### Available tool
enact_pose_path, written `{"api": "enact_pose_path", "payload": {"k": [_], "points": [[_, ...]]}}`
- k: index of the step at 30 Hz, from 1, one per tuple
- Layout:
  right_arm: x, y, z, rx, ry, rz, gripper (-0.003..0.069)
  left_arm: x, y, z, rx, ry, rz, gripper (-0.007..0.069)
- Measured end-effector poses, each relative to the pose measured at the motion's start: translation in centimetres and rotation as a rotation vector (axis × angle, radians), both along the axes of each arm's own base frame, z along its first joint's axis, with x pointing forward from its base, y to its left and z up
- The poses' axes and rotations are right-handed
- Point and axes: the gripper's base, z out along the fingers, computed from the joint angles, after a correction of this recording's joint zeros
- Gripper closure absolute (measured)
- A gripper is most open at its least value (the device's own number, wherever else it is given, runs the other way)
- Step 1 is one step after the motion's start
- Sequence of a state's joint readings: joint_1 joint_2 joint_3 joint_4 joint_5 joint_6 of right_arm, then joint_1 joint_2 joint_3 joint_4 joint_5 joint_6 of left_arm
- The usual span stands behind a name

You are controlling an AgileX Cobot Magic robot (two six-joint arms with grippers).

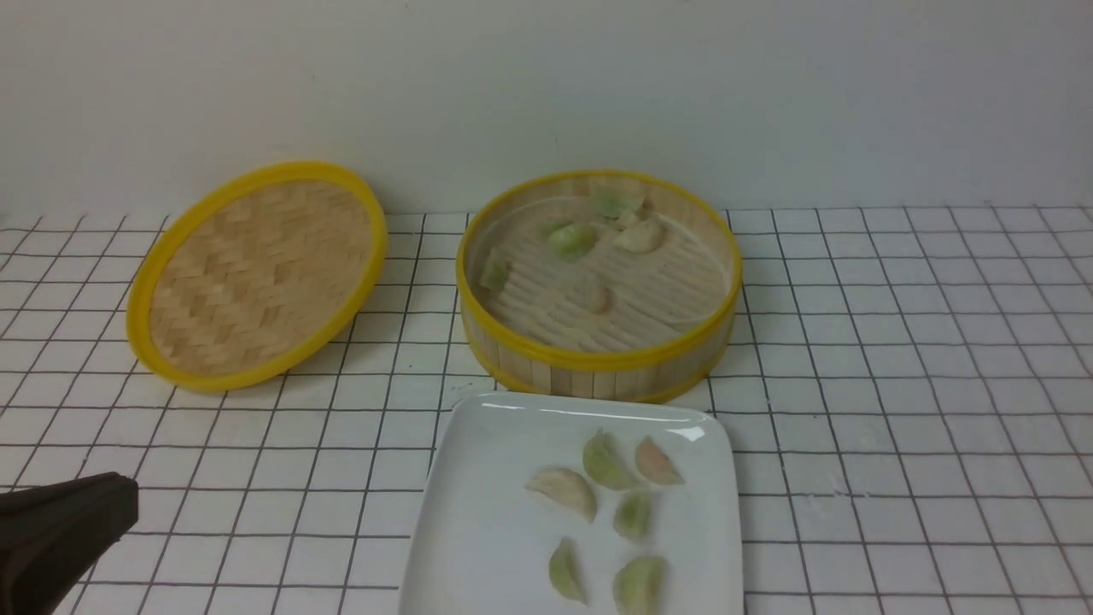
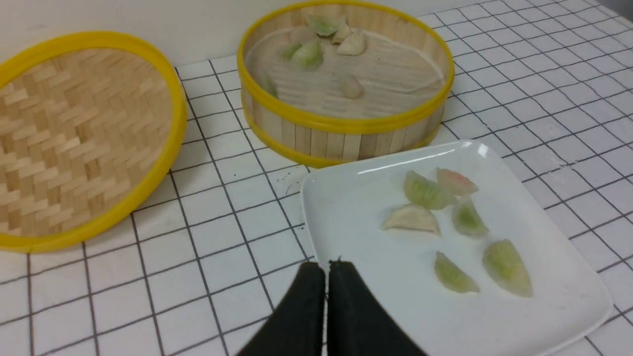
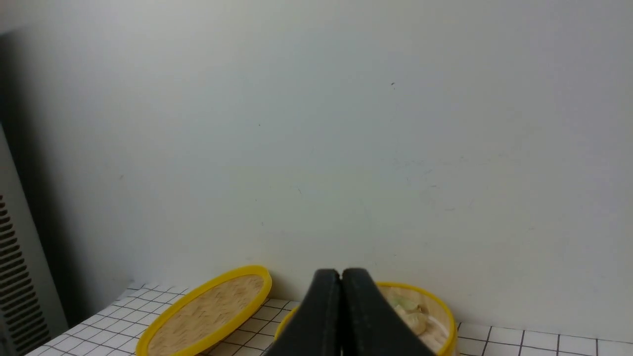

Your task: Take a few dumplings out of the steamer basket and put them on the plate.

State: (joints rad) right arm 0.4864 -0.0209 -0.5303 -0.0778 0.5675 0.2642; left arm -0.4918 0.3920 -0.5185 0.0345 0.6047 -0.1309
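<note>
- The left gripper (image 2: 326, 265) is seen nearest, high over the left of the table (image 1: 897, 427). Its black fingers (image 2: 301, 309) are pressed together and nothing is held between them.
- The right gripper (image 3: 341, 272) is raised before the wall (image 3: 346, 123), also closed tight, with nothing pinched.
- The plate (image 1: 495, 530) is placed just in front of the steamer basket (image 1: 598, 376).
- Six dumplings (image 1: 606, 461) are laid on the plate: mostly pale green, one cream, one pinkish.
- More dumplings are seen in the steamer basket, mainly at its far side.
- The lid (image 1: 256, 273) is set tilted, left of the steamer basket.
</note>
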Motion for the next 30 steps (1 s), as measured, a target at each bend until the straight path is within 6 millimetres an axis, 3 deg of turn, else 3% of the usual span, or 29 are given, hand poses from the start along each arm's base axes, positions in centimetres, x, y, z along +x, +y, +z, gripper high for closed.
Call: {"api": "enact_pose_path", "payload": {"k": [4,7,12,15,30], "points": [[0.0,0.0,0.0,0.0,0.0,0.0,0.0673,-0.2,0.8,-2.0,0.002,-0.122,0.07,0.0631],[0.0,0.0,0.0,-0.001,0.002,0.0,0.0673,-0.5,1.7,-4.7,0.023,-0.176,0.161,0.0631],[0.0,0.0,0.0,0.001,0.004,0.0,0.0673,-1.4,2.9,-11.0,0.091,-0.179,0.316,0.0631],[0.0,0.0,0.0,0.003,0.005,0.001,0.0673,-1.6,3.1,-13.0,0.097,-0.148,0.346,0.0631],[0.0,0.0,0.0,0.003,0.005,0.001,0.0673,-1.8,3.1,-13.7,0.091,-0.105,0.347,0.0631]]}}
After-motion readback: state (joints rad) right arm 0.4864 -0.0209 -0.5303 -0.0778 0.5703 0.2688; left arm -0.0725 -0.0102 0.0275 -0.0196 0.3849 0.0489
